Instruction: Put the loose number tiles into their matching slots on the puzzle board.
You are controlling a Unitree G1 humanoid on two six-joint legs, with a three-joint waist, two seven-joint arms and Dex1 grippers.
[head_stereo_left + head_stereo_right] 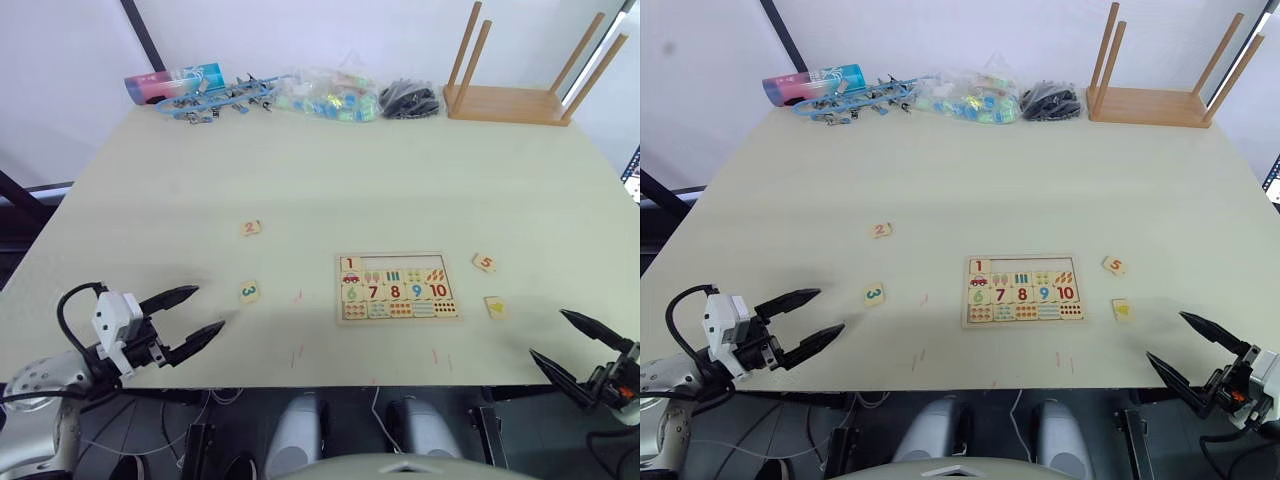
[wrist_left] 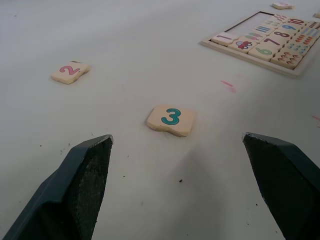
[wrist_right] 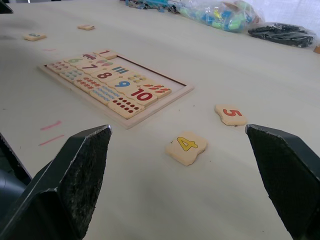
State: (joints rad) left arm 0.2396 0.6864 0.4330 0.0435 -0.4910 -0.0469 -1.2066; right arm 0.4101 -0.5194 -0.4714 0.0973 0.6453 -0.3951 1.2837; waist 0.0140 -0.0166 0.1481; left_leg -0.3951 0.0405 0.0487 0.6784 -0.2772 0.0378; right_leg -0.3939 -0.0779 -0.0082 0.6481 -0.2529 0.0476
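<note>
Two grippers: both sit at the near edge of the table, low in the frame.
Left gripper (image 1: 187,318): lower left, fingers spread apart with nothing between them, aimed toward the 3 tile.
Right gripper (image 1: 578,342): lower right, fingers also spread wide and empty, the 4 tile lying ahead of it.
3 tile (image 1: 249,292): flat on the table, left of the puzzle board and just beyond the left gripper.
4 tile (image 1: 495,307): flat on the table, just right of the board's lower corner.
Puzzle board (image 1: 398,286): centre of the frame, slightly right; its lower rows are filled with picture, number and dot tiles.
1 tile (image 1: 349,264): seated at the left end of the board's top row.
Slots (image 1: 405,262): remaining recesses of the top row look bare.
5 tile (image 1: 484,263): on the table, right of the board, beyond the 4.
2 tile (image 1: 251,228): on the table, left of the board, beyond the 3.
Table (image 1: 330,180): pale top, mid frame largely bare.
Far edge: coloured tube (image 1: 173,82) upper left, plastic bag (image 1: 328,94) of small pieces at top centre, wooden stand (image 1: 515,90) with tall dowels upper right.
</note>
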